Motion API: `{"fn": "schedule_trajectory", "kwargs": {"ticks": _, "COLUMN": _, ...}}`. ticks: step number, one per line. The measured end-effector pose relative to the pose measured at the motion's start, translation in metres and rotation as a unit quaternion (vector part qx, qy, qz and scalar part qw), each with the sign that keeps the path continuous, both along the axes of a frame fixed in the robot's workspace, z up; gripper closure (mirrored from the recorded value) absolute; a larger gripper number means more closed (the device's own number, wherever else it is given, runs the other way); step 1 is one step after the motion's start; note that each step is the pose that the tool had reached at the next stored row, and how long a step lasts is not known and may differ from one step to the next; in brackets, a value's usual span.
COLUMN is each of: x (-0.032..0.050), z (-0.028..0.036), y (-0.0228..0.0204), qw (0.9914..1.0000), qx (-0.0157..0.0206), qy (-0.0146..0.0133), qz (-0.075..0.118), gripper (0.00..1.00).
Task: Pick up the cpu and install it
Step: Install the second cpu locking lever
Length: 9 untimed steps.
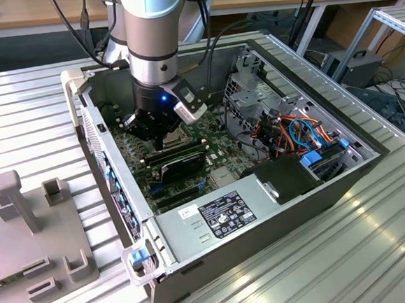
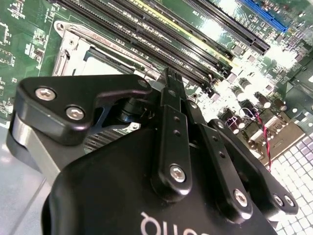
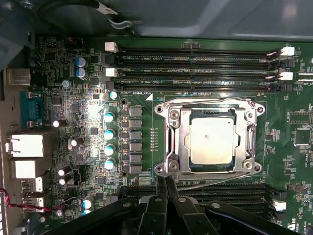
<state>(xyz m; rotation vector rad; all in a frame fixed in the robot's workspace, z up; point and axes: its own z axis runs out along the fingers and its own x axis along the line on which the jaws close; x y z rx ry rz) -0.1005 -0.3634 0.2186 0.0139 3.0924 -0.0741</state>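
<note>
Fingertips of the gripper (image 3: 165,182) are pressed together with nothing between them, as both wrist views show; in the first wrist view they end just short of the socket (image 3: 172,165), at the lower bar of its metal frame, where a thin wire lever runs along that edge. Beyond the tips, inside that frame, the cpu (image 3: 212,141) lies flat and square in its seat, its dull silver top facing up, clear of the fingers. To one side of the tool stand rows of small capacitors (image 3: 109,133) and the metal rear ports (image 3: 28,145); on the far side of the socket run the long dark memory slots (image 3: 195,61) with white latches. In the second wrist view the gripper (image 2: 168,78) shows its black linkage arms folded inward, with a pale corner of the cpu (image 2: 105,67) just beyond them. In the exterior view the gripper (image 1: 161,137) reaches down into the open computer case (image 1: 345,175), above the green motherboard (image 1: 212,140).
</note>
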Motion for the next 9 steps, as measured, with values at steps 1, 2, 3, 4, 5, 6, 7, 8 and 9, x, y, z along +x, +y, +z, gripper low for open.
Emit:
{"fn": "schedule_trajectory", "kwargs": {"ticks": 1, "x": -0.0009, "z": -0.0009, "y": 0.0002, "qw": 1.0, "qx": -0.0001, "qy": 0.0001, "qz": 0.0, "gripper": 0.89}}
{"fn": "schedule_trajectory", "kwargs": {"ticks": 2, "x": -0.0018, "z": -0.0017, "y": 0.0002, "qw": 1.0, "qx": -0.0002, "qy": 0.0002, "qz": 0.0, "gripper": 0.89}}
{"fn": "schedule_trajectory", "kwargs": {"ticks": 3, "x": -0.0028, "z": -0.0028, "y": 0.0004, "qw": 1.0, "qx": -0.0001, "qy": 0.0002, "qz": 0.0, "gripper": 0.89}}
{"fn": "schedule_trajectory", "kwargs": {"ticks": 4, "x": -0.0039, "z": -0.0043, "y": 0.0007, "qw": 1.0, "qx": -0.0002, "qy": 0.0002, "qz": 0.0, "gripper": 0.89}}
{"fn": "schedule_trajectory", "kwargs": {"ticks": 5, "x": -0.0039, "z": -0.0044, "y": 0.0007, "qw": 1.0, "qx": -0.0003, "qy": 0.0003, "qz": 0.0, "gripper": 0.89}}
{"fn": "schedule_trajectory", "kwargs": {"ticks": 6, "x": -0.0039, "z": -0.0045, "y": 0.0007, "qw": 1.0, "qx": -0.0003, "qy": 0.0003, "qz": 0.0, "gripper": 0.89}}
{"fn": "schedule_trajectory", "kwargs": {"ticks": 7, "x": -0.0039, "z": -0.0045, "y": 0.0007, "qw": 1.0, "qx": -0.0002, "qy": 0.0002, "qz": 0.0, "gripper": 0.89}}
{"fn": "schedule_trajectory", "kwargs": {"ticks": 8, "x": -0.0039, "z": -0.0048, "y": 0.0008, "qw": 1.0, "qx": -0.0001, "qy": 0.0002, "qz": 0.0, "gripper": 0.89}}
{"fn": "schedule_trajectory", "kwargs": {"ticks": 9, "x": -0.0038, "z": -0.0051, "y": 0.0009, "qw": 1.0, "qx": 0.0, "qy": 0.0001, "qz": 0.0, "gripper": 0.89}}
